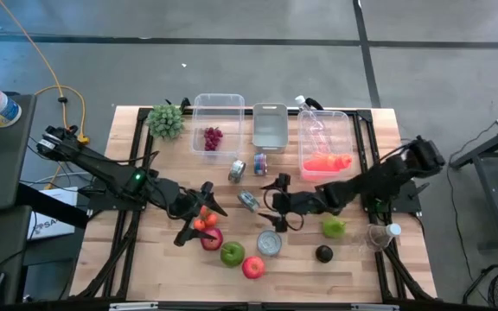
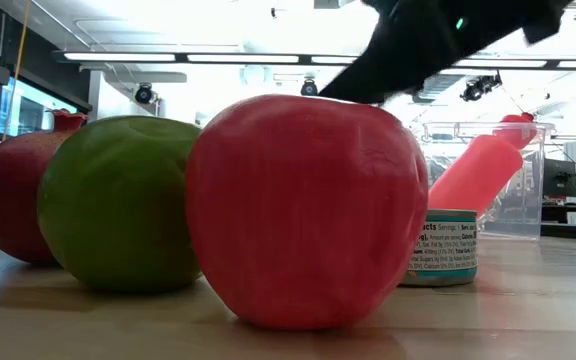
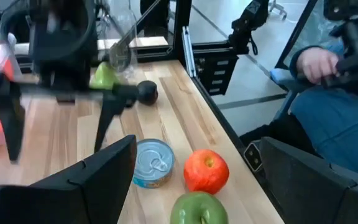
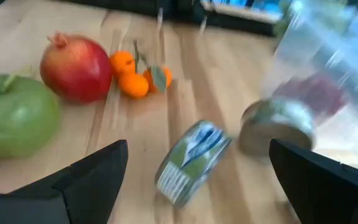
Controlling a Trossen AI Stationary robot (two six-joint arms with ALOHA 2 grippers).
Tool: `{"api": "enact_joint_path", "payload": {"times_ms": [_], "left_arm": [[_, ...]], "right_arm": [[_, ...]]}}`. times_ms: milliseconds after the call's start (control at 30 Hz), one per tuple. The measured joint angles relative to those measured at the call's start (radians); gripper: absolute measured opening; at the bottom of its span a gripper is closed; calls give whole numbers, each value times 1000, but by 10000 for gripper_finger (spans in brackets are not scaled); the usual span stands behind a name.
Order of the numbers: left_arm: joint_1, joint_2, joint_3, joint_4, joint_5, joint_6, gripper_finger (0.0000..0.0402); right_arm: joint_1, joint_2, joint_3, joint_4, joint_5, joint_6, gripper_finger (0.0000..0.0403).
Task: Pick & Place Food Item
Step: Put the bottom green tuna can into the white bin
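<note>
Wood table point(image 1: 145, 259) | left gripper point(image 1: 204, 206) over tangerines point(image 1: 204, 222) at 7 o'clock, jaws apart, holding nothing | right gripper point(image 1: 277, 206) at centre over tin point(image 1: 248, 200), jaws apart | bins point(image 1: 217, 112) at 12 hold grapes point(image 1: 213, 137) | judged: early; loose fruit still unplaced

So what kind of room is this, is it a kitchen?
Probably not a kitchen: it looks like a robot lab or workshop. The wooden table stands on a bare concrete floor, long ceiling strip lights hang overhead, and a cable trails across the floor.
</note>
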Motion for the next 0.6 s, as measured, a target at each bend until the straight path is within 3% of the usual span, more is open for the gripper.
{"api": "enact_joint_path", "payload": {"times_ms": [167,367,600], "left_arm": [[0,0,0,-7,0,0,331],[0,0,0,-10,0,0,331],[0,0,0,-10,0,-3,331]], "right_arm": [[-28,67,0,26,-89,44,380],[-40,119,0,146,-95,18,380],[-71,121,0,142,12,98,380]]}}
